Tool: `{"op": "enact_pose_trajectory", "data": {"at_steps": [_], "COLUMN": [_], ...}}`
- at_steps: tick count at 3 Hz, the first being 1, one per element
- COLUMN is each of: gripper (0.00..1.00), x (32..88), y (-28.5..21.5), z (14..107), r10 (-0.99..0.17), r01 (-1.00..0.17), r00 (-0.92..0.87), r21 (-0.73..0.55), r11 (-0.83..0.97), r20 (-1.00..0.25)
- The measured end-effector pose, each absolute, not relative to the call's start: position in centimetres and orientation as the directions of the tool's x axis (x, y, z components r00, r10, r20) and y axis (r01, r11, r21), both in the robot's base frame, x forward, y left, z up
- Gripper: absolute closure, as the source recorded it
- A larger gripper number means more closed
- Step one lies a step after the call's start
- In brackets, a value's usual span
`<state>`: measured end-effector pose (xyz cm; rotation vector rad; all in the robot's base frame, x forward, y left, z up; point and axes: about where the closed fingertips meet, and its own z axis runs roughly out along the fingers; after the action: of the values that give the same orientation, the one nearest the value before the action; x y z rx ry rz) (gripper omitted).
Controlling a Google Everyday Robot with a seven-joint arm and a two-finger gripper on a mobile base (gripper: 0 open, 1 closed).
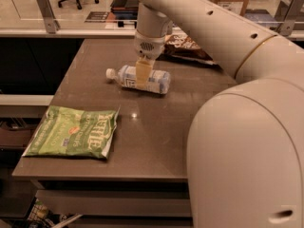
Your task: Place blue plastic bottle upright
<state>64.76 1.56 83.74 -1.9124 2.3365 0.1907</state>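
The blue plastic bottle [156,80] lies on its side on the brown table [156,127], white cap [110,73] pointing left. It is clear with a pale blue-white label. My gripper [142,76] hangs straight down from the arm and sits over the middle of the bottle, its cream fingers covering part of the label.
A flat green snack bag [73,132] lies at the table's front left corner. A brown snack bag [185,47] lies at the back, behind the arm. My arm's large white body [247,151] fills the right side. The table's left edge drops to a dark gap.
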Motion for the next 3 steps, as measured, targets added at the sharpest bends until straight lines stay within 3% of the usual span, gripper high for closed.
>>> {"op": "enact_pose_trajectory", "data": {"at_steps": [1, 2, 3], "gripper": [0.93, 1.00, 1.00], "x": [64.43, 65.09, 65.09], "y": [1.88, 2.49, 2.48], "z": [83.81, 83.48, 83.55], "r10": [-0.983, -0.982, -0.982], "r01": [-0.988, -0.989, -0.989], "r00": [-0.153, -0.150, -0.150], "r21": [0.019, 0.002, 0.002], "r11": [0.152, 0.150, 0.150], "r20": [-0.102, -0.117, -0.118]}}
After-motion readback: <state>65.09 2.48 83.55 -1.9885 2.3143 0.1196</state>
